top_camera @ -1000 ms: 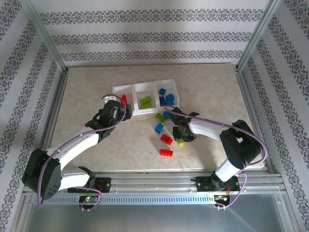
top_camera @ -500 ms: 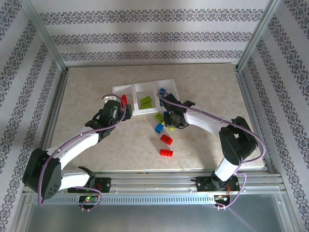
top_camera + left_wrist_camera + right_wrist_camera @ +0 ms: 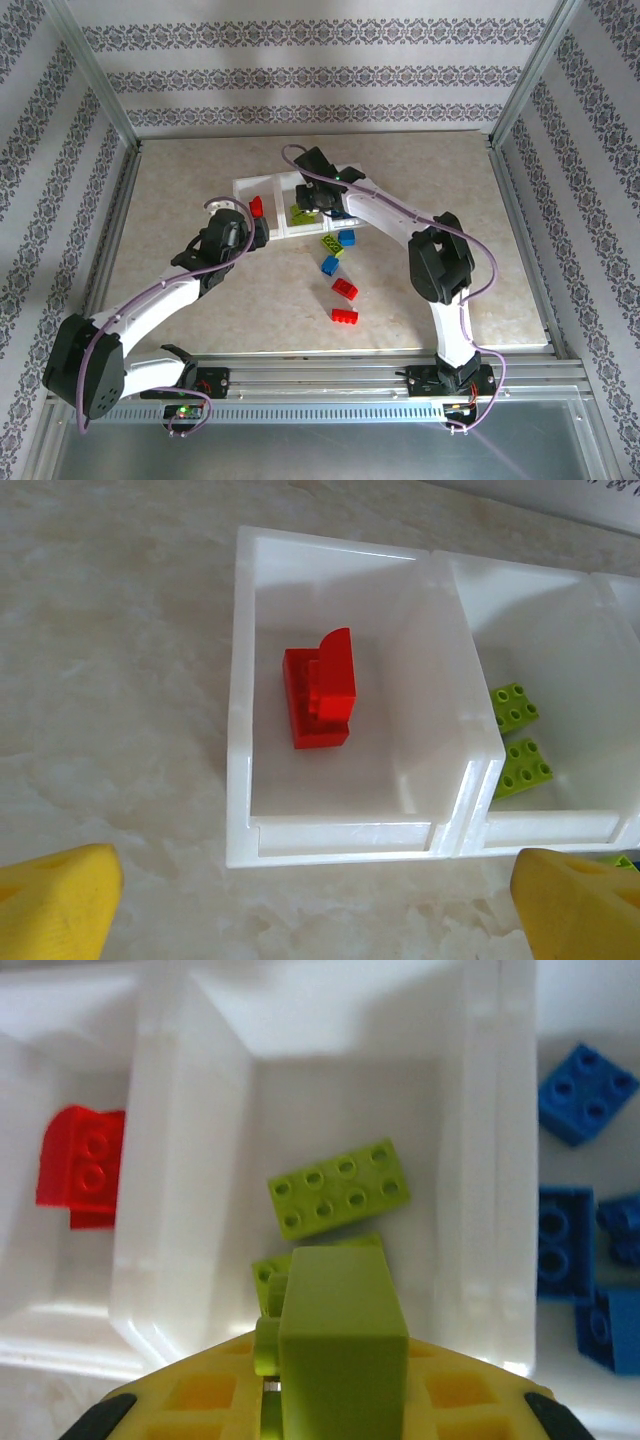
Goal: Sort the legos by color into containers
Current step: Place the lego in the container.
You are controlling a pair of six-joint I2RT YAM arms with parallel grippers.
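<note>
over the middle bin, a green brick ready to drop

above the middle compartment (image 3: 340, 1090) of the containers (image 3: 240, 680), the right gripper (image 3: 313, 198) is pinching a lime green brick (image 3: 340, 1330), its fingers pressed in on the brick's sides. the brick hangs just over a long green brick (image 3: 340, 1188) lying on that compartment's floor, and a second green one (image 3: 265, 1275) is partly hidden beneath it.

judged from how the legos lie, the sorting looks a little past halfway. the left compartment (image 3: 340, 590) holds two red bricks (image 3: 320, 690). the right compartment holds several blue bricks (image 3: 565, 1245). the middle one has its two greens, with a third about to join them. five pieces are left on the table (image 3: 450, 200), near the tray's front wall: a loose green brick (image 3: 330, 243) touching or just beside a blue brick (image 3: 347, 238), another blue (image 3: 329, 265) nearer the arms, then a red one (image 3: 345, 288) and a last red (image 3: 344, 317) nearest the bases.

the right arm stretches far forward and across to its left, elbow raised, with the wrist tipped down into the bin. the left arm reaches forward toward the left compartment. the left gripper (image 3: 245, 222) is spread wide and empty, hovering low before that compartment's near wall, with a yellow finger (image 3: 50, 905) at each lower corner of its wrist view.
</note>
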